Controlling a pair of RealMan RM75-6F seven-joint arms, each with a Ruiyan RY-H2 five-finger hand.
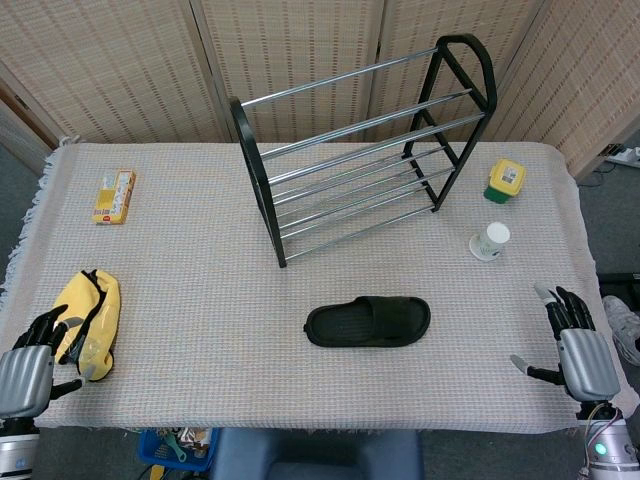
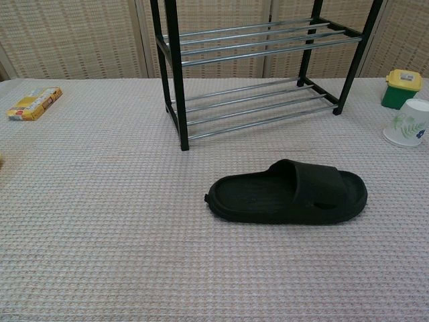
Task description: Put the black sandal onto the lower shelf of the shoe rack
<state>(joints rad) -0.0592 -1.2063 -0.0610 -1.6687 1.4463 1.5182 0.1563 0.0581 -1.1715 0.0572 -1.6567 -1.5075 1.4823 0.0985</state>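
The black sandal (image 1: 368, 321) (image 2: 288, 193) lies flat on the woven tablecloth, sole down, its length running left to right, a short way in front of the shoe rack. The black-framed shoe rack (image 1: 365, 140) (image 2: 255, 74) stands at the back centre, with metal bars forming an upper and a lower shelf, both bare. My left hand (image 1: 35, 362) hovers over the table's front left corner, fingers apart, holding nothing. My right hand (image 1: 578, 348) hovers over the front right corner, fingers spread and empty. Neither hand shows in the chest view.
A yellow pouch (image 1: 90, 322) lies beside my left hand. A yellow box (image 1: 114, 195) (image 2: 33, 103) sits at the back left. A green jar with a yellow lid (image 1: 505, 180) (image 2: 403, 88) and a white paper cup (image 1: 489, 241) (image 2: 407, 124) stand right of the rack.
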